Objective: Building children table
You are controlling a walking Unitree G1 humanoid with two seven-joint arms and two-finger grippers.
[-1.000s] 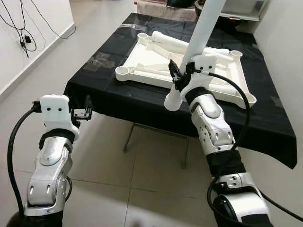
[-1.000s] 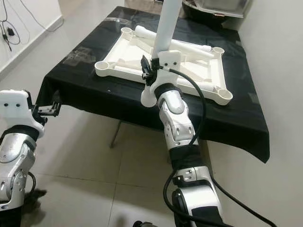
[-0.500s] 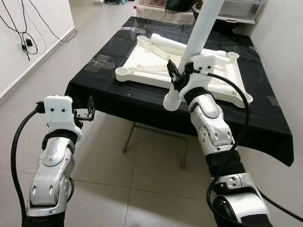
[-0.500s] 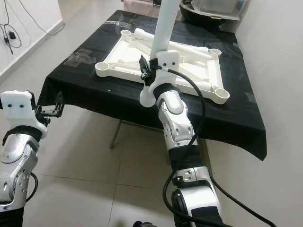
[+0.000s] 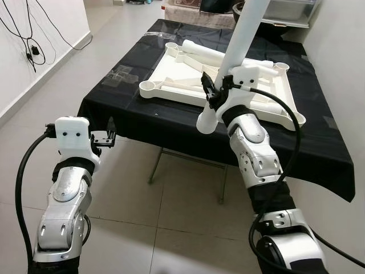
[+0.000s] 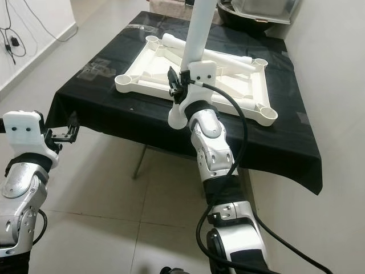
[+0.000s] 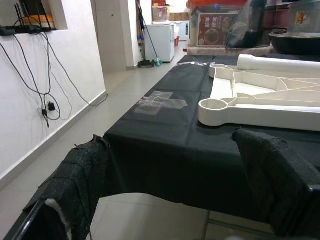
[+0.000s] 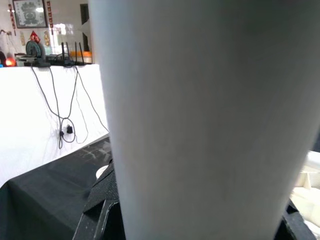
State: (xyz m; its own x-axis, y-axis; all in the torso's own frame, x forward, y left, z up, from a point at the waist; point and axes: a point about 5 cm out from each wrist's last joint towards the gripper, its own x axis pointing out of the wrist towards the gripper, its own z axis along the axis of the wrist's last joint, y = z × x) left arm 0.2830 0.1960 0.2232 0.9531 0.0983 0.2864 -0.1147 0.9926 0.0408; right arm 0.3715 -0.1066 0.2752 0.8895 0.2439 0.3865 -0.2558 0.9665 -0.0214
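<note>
- Left claw [image 5: 107,137]: lower left of the head view, just off the near-left corner of the surface [image 5: 142,114], above the tiled floor [image 5: 171,211]. Fingers [image 7: 272,180] spread wide apart, gripping nothing.
- Wall [image 5: 34,34] at upper left, with black cables [image 5: 31,43] hanging on it.
- Surface is draped in a black cloth [image 5: 319,137]; a clear tape patch [image 7: 161,101] is stuck on it near the left edge.
- White tabletop frame [image 5: 171,85] lies upside down on the cloth, centre to upper right, round sockets at its corners, with loose white legs [image 5: 202,52] lying across it.
- Right claw [image 5: 214,90]: centre frame, over the near edge of the frame, clamped around a long white table leg [image 5: 239,40]. Leg is tilted, upper end running out of the top of the frame, rounded lower end below the claw.
</note>
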